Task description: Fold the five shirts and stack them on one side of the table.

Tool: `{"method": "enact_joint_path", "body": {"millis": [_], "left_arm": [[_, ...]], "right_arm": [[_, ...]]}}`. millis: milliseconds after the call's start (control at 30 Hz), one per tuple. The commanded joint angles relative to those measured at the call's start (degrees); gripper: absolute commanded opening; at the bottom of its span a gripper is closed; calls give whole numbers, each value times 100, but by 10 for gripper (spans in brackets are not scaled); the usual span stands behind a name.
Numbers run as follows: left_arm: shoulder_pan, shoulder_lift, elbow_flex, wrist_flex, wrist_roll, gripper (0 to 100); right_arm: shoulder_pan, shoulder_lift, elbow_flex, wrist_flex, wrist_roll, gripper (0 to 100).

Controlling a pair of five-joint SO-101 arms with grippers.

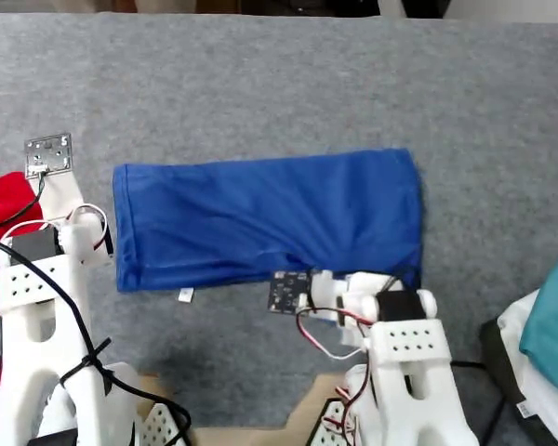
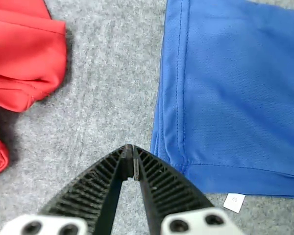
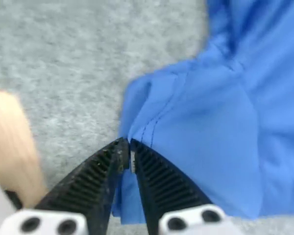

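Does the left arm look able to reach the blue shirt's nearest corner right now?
Probably yes. The left gripper hangs shut over bare table right beside a corner of the blue shirt, with nothing between them; it would have to open first.

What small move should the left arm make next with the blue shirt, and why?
Probably open the left gripper and ease it onto the blue shirt's near corner: it is shut on nothing above the table, while the right gripper seems to pinch the near hem.
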Motion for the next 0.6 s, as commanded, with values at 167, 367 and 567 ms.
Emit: {"method": "enact_joint_path", "body": {"millis": [167, 367, 567], "left_arm": [[-44, -110, -35, 18, -9, 20], [-44, -110, -35, 18, -18, 20], [-44, -101, -35, 18, -18, 20]], "right_arm": [[734, -470, -154, 18, 237, 249], [488, -769, 13, 651, 457, 196], [365, -813, 699, 308, 457, 198]]}}
